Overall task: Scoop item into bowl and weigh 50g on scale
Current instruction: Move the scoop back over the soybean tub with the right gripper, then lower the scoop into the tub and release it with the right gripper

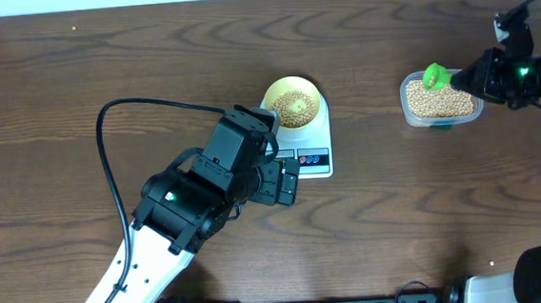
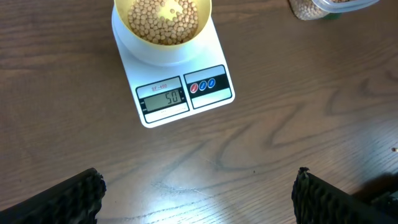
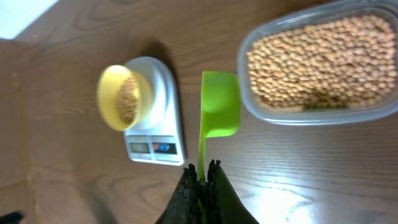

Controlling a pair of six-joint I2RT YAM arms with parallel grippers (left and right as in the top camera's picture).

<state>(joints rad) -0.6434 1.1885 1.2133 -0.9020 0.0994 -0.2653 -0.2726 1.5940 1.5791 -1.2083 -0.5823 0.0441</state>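
Spanning the whole overhead view, the dark wood table point(image 1: 428, 217) runs to its far edge along the top of the frame. Bare wood lies between the scale and the tub, which sit well apart.

The clear plastic tub point(image 1: 405, 102) stands near the right side and holds a level heap of beans point(image 1: 449, 104).

The white scale point(image 2: 180, 93) sits near the table's middle. Its display point(image 2: 165, 98) reads "50". The small print above the digits is too fine to read with certainty. Three round buttons point(image 2: 202, 86) sit to the right of the display.

The yellow bowl point(image 1: 289, 80) stands on the scale's platform and holds a share of the beans.

The left gripper point(image 2: 199, 199) hovers over bare wood in front of the scale, its jaws spread wide and gripping nothing.

The right gripper point(image 3: 202, 171) is clamped on the handle of a green scoop point(image 3: 219, 106), held at the tub's left end.
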